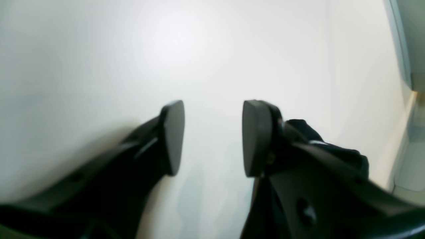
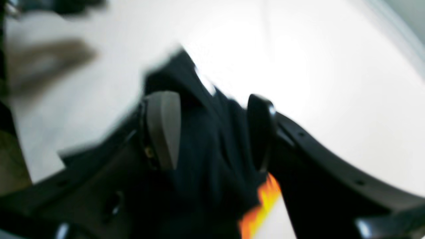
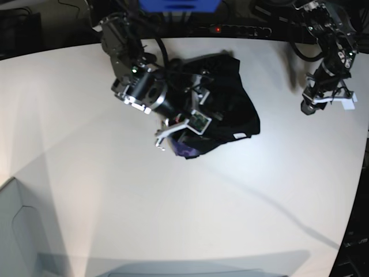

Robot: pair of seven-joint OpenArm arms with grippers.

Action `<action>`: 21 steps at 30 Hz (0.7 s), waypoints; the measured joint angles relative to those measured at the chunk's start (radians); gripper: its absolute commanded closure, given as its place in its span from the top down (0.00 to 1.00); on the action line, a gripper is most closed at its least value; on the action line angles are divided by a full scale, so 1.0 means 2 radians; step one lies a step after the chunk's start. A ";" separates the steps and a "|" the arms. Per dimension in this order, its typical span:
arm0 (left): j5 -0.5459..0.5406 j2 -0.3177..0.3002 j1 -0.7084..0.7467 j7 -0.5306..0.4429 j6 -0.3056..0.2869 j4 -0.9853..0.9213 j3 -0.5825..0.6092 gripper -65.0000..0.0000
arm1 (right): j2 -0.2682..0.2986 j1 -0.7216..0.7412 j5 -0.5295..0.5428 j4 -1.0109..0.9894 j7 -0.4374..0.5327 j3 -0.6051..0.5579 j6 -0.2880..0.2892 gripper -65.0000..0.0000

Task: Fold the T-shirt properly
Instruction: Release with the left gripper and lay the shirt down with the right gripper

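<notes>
my right pincer [image 2: 212, 129] sits over the t-shirt [image 3: 228, 107], jaws wide with black cloth lying below the empty pads, likely to lift an edge; nothing gripped. shirt is a crumpled heap mid-bench [image 3: 115, 202], far side. left pincer [image 1: 212, 137] apart, jaws parted, empty, at right. sleeves and tag unreadable.

No text, label, brand, number or sign can be read in any view. The T-shirt [image 3: 230, 104] shows an orange patch of print in the right wrist view and a purple patch in the base view, both blurred shapes without letters. A small white mark on its edge is too small to read.
</notes>
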 measured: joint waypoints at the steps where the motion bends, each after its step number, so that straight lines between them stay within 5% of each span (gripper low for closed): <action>1: 0.000 0.000 0.000 0.000 0.000 0.000 0.000 0.43 | 0.003 -0.005 0.002 0.000 -0.001 0.004 0.000 0.51; 16: 0.000 0.000 -0.012 0.002 0.000 0.000 -0.001 0.43 | 0.002 0.018 0.003 -0.068 0.004 -0.019 0.000 0.50; 21: 0.000 0.000 -0.011 0.002 0.000 0.000 -0.001 0.43 | 0.003 0.019 0.001 -0.069 0.002 -0.025 0.000 0.26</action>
